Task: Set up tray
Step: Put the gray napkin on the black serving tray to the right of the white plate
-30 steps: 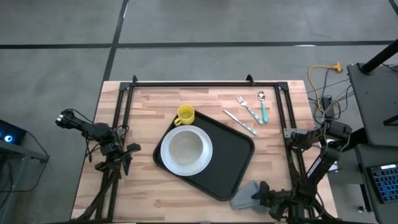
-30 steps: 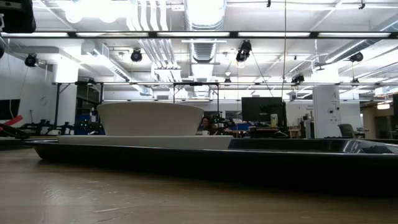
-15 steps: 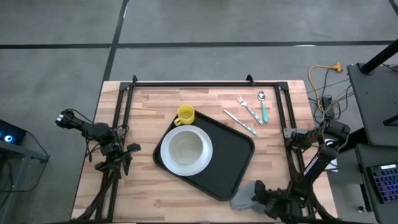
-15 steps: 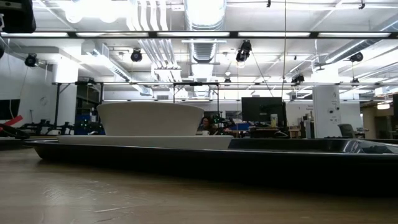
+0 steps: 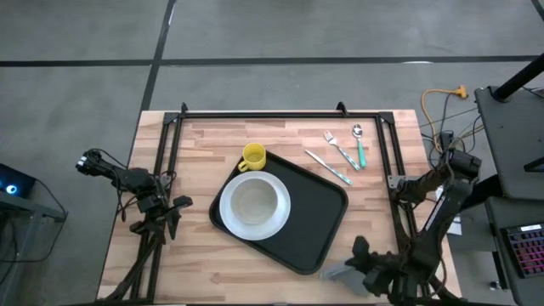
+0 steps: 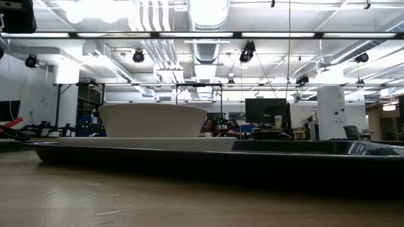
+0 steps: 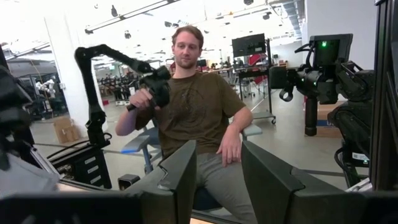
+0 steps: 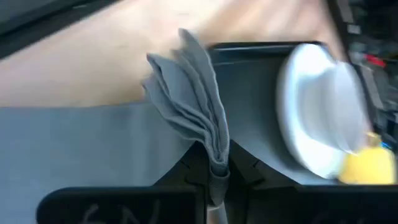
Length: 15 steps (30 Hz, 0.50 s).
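Note:
The black tray (image 5: 316, 223) lies askew at the table's middle, and its rim (image 6: 265, 156) fills the low view. A white plate with a bowl (image 5: 253, 205) rests on the tray's left part. My right gripper (image 5: 355, 257) is at the near right, just off the tray's near corner, shut on a grey cloth napkin (image 5: 333, 274). My left gripper (image 7: 217, 180) waits open at the table's left edge (image 5: 174, 208) with nothing between its fingers. My right gripper pinches a bunched fold of the napkin (image 8: 216, 163) between its two fingers, several layers together. The pleats (image 8: 186, 93) fan out beyond the fingertips toward the tray. Whether the napkin's lower part lies on the table, I cannot tell.
A yellow cup (image 5: 252, 156) stands on the tray's far left corner. A fork, a knife and a spoon (image 5: 342, 153) lie at the far right. Black frame rails (image 5: 280, 113) run along the table's far, left and right sides. A person sits beyond the table (image 7: 199, 106).
The napkin lay spread flat beside the tray's near right corner; it is now bunched up and shows smaller under my right gripper. My right arm's wrist has tipped and its elbow has swung toward the right edge.

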### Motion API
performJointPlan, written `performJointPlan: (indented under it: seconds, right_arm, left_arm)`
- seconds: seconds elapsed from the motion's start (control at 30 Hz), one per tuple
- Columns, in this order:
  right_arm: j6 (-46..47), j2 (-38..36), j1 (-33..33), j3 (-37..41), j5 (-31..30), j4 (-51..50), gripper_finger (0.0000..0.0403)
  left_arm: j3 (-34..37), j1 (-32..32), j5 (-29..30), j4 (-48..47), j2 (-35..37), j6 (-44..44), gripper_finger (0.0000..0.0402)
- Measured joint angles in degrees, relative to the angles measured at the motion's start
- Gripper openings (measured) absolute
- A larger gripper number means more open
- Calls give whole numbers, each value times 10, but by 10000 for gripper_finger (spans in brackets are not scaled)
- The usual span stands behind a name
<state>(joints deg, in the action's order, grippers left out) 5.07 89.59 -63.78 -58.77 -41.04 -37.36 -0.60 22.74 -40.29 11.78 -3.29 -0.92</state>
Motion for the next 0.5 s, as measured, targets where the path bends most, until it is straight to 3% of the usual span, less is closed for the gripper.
performJointPlan:
  seconds: [0.2, 0.5]
  right_arm:
    - [-14, -79, 37, -35, -8, -75, 13]
    - [-67, -249, 111, -21, -12, -88, 13]
  left_arm:
    - [0, 0, 0, 0, 0, 0, 112]
    - [0, 0, 0, 0, 0, 0, 112]
